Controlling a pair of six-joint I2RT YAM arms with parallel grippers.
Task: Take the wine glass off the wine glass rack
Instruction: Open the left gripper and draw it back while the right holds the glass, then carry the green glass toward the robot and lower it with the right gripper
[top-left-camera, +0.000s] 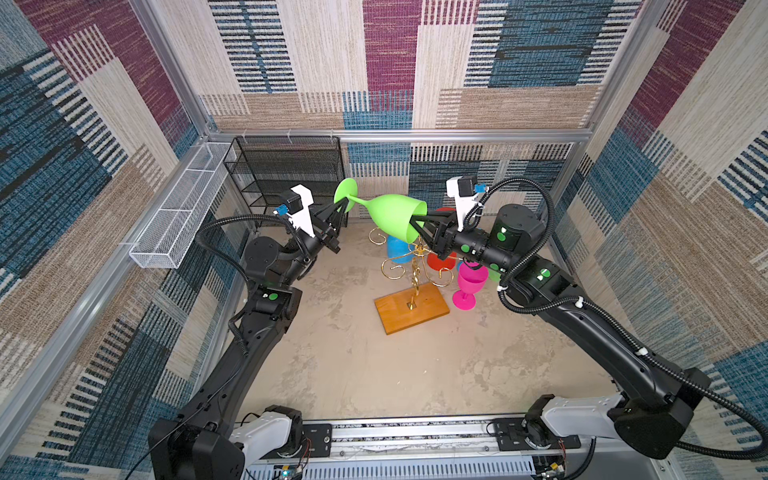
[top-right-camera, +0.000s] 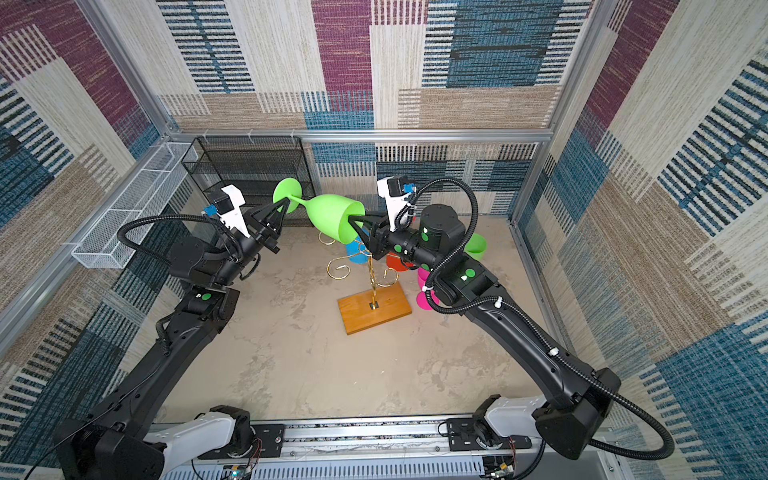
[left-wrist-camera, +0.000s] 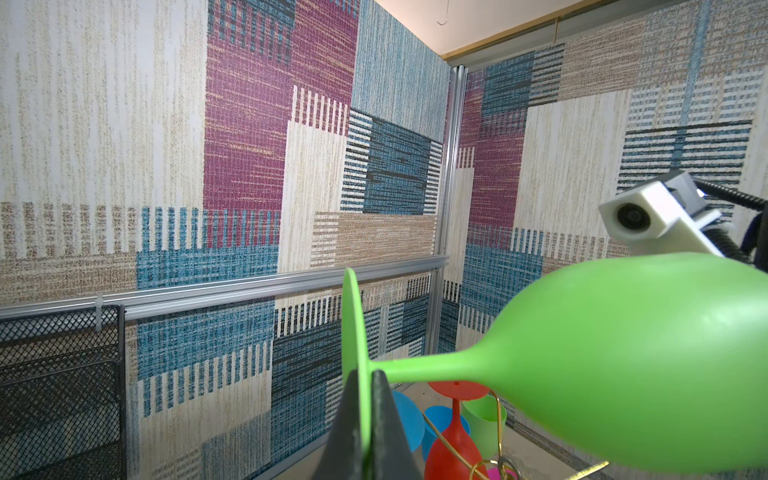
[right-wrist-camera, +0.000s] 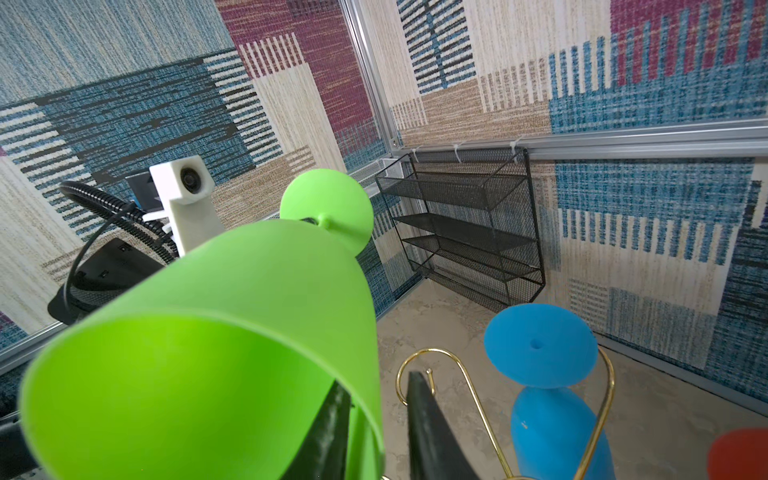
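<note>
- Wine glass (top-left-camera: 392, 212), green plastic — lying on its side in the air, raised above the scroll arms of the wine glass rack (top-left-camera: 424, 311); foot to the left, mouth to the right, carried between the two tools.
- Left tool (top-left-camera: 345, 200): closed tight on the edge of the glass's round foot, one finger against each face of the disc.
- Right tool (right-wrist-camera: 376, 378): jaws parted astride the rim of the bowl, one finger inside, one outside; the outer finger stands just apart from the wall, so no grip shows.
- Rack itself: gold wire on an orange-brown wooden base, standing on the desk (top-left-camera: 353, 365) between the two arms.
- Blue glass (right-wrist-camera: 552, 419): hung foot-up in a gold loop on the far side of the rack.
- Red glass (top-left-camera: 440, 262): foot-up at the rack's right side, partly behind the right tool.
- Pink glass (top-left-camera: 469, 282): upright on the desk, just right of the wooden base.
- Black mesh shelf (top-left-camera: 286, 174): against the far wall, left of centre.
- White wire basket (top-left-camera: 178, 216): along the left wall — just beside the shelf.
</note>
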